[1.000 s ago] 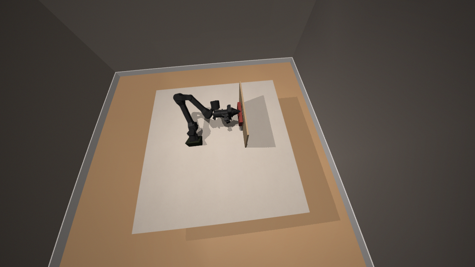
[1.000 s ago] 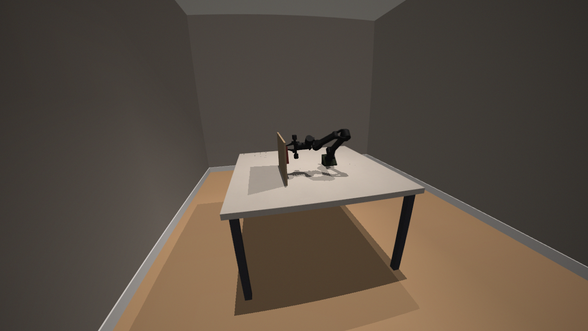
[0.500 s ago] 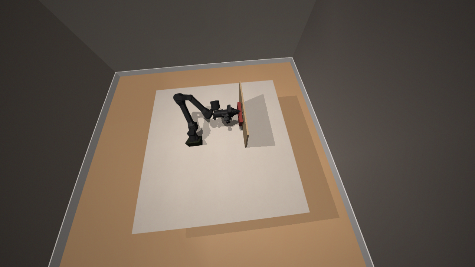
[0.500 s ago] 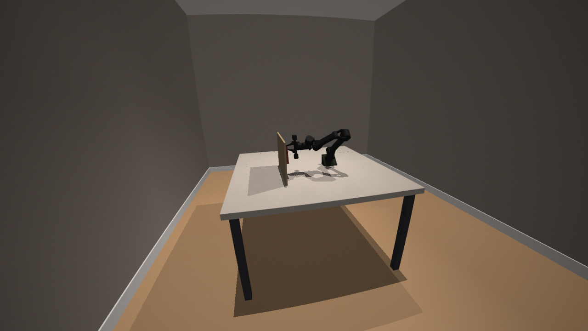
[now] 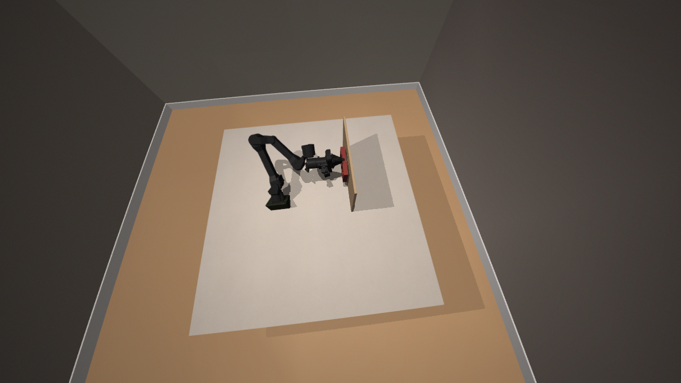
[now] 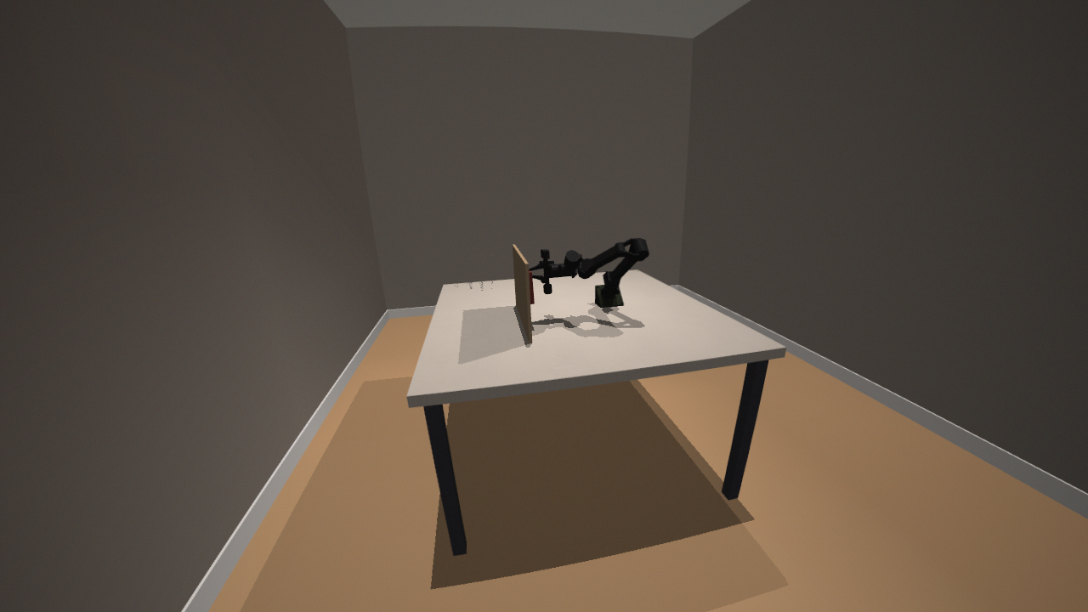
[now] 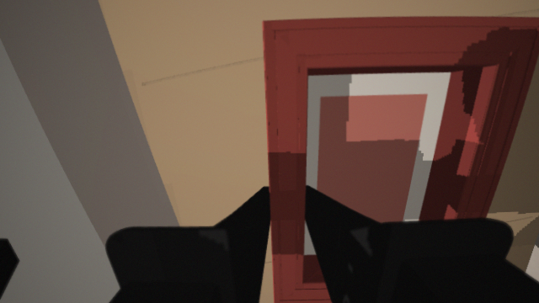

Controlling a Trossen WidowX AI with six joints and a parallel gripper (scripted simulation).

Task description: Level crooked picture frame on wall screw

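- Red rectangular picture frame (image 5: 345, 176) (image 6: 531, 292) (image 7: 379, 42) is at the upright tan wooden board (image 5: 353, 195) (image 6: 521, 297) (image 7: 202, 105), on the face towards my black jointed arm (image 5: 268, 161) (image 6: 601, 262). The board stands on the white tabletop (image 5: 304, 266) (image 6: 609, 349), and the frame is above that surface.
- My black parallel-jaw gripper (image 5: 343, 159) (image 6: 535, 273) (image 7: 285, 192) is clamped on the frame's left side bar, as the wrist view shows it. One finger is outside the bar, the other inside the frame's opening.
- The screw and notched strip are hidden behind the frame. I cannot tell whether the strip is seated on the screw or raised off it.
- I judge the lift-and-shift step to be in hand, since I have the side bar in my grasp. How many notches remain is beyond what I can tell, and the wrist view's slant makes a poor guide to level.
- If the strip is raised, the next move calls for a small sideways shift towards the too-high side, then a gentle lowering onto the screw. If it is seated, a slight lift must come first.
- Only then should I open and look at the tilt. Too much lift could unhook the frame; too little could catch a notch.
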